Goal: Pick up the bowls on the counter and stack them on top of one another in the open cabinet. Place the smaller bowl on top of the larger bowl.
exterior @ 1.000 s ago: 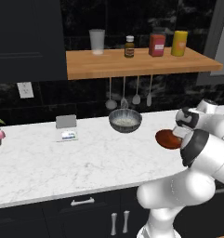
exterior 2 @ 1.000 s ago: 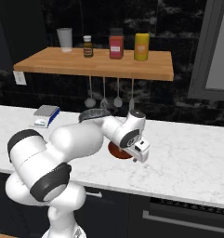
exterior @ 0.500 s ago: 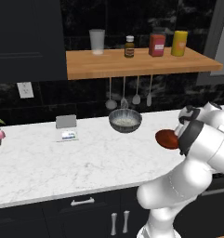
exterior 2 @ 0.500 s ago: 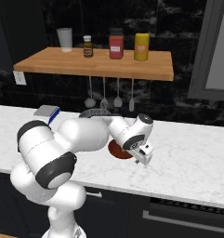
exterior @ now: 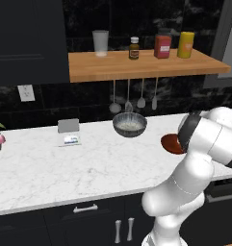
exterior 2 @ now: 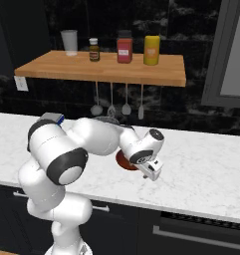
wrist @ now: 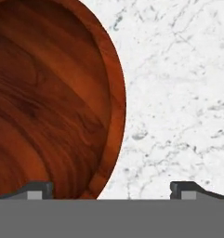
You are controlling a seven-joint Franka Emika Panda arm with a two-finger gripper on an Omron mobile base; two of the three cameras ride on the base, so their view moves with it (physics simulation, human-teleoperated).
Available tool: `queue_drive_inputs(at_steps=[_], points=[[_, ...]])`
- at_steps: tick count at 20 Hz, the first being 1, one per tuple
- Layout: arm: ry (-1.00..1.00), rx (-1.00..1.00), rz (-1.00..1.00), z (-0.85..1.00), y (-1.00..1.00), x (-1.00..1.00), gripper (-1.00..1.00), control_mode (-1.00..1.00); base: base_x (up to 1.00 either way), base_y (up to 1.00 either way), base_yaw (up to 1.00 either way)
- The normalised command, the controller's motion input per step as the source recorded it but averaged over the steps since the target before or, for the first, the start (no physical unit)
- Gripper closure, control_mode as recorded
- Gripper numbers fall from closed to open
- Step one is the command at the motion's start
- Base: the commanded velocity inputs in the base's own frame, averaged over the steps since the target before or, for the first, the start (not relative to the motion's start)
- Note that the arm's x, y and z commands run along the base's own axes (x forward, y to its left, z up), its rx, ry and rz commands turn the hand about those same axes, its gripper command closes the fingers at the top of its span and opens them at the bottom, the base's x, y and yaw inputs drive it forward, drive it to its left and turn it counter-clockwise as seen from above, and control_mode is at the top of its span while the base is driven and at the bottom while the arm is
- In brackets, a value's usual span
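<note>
Smaller bowl [wrist: 48, 102] is sitting on the counter [exterior: 50, 168], right of the larger bowl [exterior: 130, 124]. Gripper [wrist: 111, 188] is hovering spread wide, straddling its rim; I'd say closing comes next, then lifting toward the open cabinet [exterior: 136, 67].

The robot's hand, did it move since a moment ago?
Yes. In the right base view the hand has slid right and down, away from the shelf above, so it now hangs at the red bowl's right edge.
</note>
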Motion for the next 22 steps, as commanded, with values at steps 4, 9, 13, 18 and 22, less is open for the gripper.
queue_drive_inputs(at_steps=[4, 9, 13, 18, 22], points=[[0.0, 0.07, 0.0, -0.25, 0.0, 0.2, -1.0, -1.0, 0.0, 0.0, 0.0], [0.0, 0.05, 0.0, -0.08, 0.0, 0.23, 1.0, -1.0, 0.0, 0.0, 0.0], [0.0, 0.0, 0.0, 0.0, 0.0, 0.02, 1.0, -1.0, 0.0, 0.0, 0.0], [0.0, 0.0, 0.0, 0.02, 0.0, 0.0, 1.0, -1.0, 0.0, 0.0, 0.0], [-0.06, 0.0, 0.0, 0.26, 0.01, 0.0, 1.0, -1.0, 0.0, 0.0, 0.0]])
